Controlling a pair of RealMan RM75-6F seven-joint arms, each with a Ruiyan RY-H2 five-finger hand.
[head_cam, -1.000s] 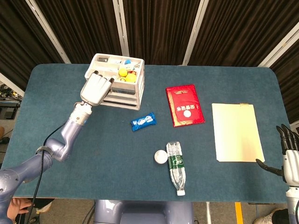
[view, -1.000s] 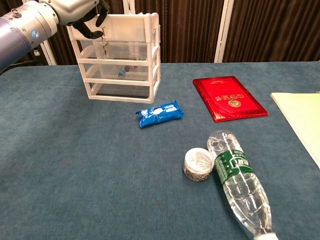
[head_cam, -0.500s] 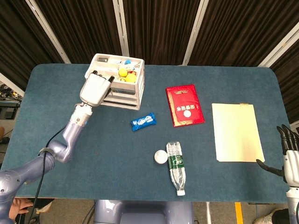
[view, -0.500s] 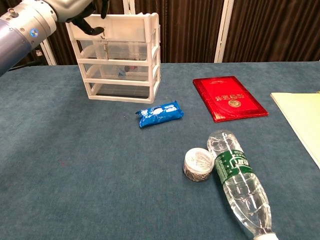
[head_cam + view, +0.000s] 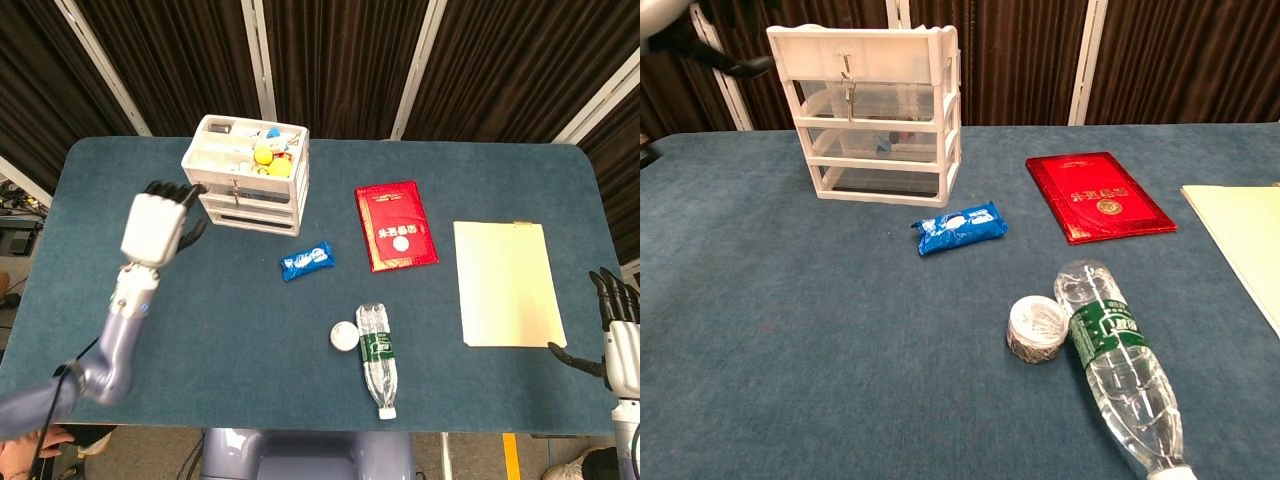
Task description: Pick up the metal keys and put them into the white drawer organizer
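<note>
In the upper left of the head view, the white organizer (image 5: 247, 174) stands on the blue table (image 5: 200, 320), its open top holding yellow balls (image 5: 268, 160) and other small items too small to name. The keys (image 5: 848, 84) hang at the organizer's front top edge, dangling against the upper drawer face in the chest view; in the head view they show as a small dark shape at the front rim.

Left of the organizer, the left robot hand (image 5: 155, 225) hovers over the table with fingers spread and nothing in it, its dark fingertips (image 5: 172, 190) close to the organizer's left corner but apart from it. In the chest view only a blurred dark finger shows at the top left edge.

At the lower right edge of the head view, the right robot hand (image 5: 618, 335) hovers over the table's right edge, fingers apart and holding nothing.

Toward the middle of the frame lies a blue packet (image 5: 307, 260), with a red booklet (image 5: 395, 226) to its right and a pale yellow folder (image 5: 508, 283) further right. Below centre, a clear bottle (image 5: 377, 358) with a green label lies on its side, a small round tub touching its left flank.
</note>
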